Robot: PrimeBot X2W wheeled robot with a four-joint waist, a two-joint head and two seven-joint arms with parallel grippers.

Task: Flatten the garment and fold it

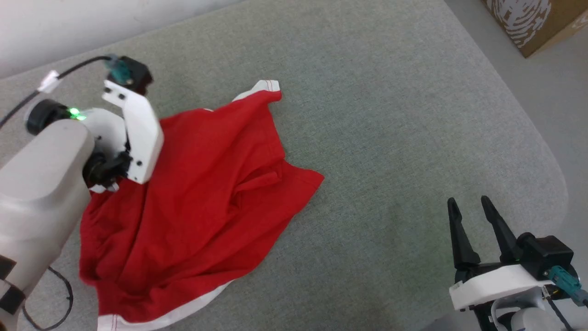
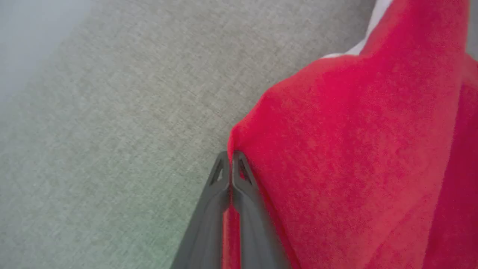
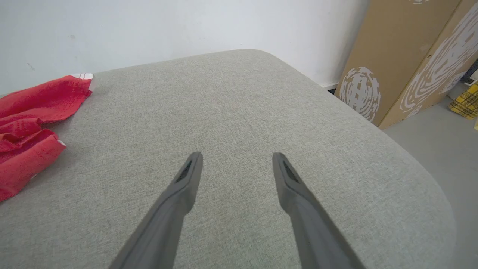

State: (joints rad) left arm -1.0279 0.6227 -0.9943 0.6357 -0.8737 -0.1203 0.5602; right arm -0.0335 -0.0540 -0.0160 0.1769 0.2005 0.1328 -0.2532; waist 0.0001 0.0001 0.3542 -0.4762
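Red thin-fabric shorts (image 1: 202,193) with white hem trim lie crumpled on the left half of a grey-green, woven-fabric padded table (image 1: 390,115). They are bunched into loose folds rather than spread flat. One white-edged corner points toward the table's far edge, and a white band runs along the side of the heap nearest the table's front edge.

Over the table's left part, the left gripper (image 2: 230,157) has its two long dark fingers pressed together on a fold of the red cloth. A strip of the cloth is caught between them, though its wrist view is slightly blurred. In the head view that arm's pale forearm (image 1: 41,184) and white wrist bracket (image 1: 138,133) cover the left side of the shorts and hide the fingers.

The right gripper (image 1: 468,202) hovers above the table's near right part, well apart from the shorts. Its fingers (image 3: 186,186) are spread wide with nothing between them, and bare table fabric shows in the gap.

Beyond the table's far right corner a brown cardboard box with a white swirl print (image 3: 392,56) stands on a grey floor (image 3: 429,149), near a white wall (image 3: 168,26) that runs behind the table's far edge.
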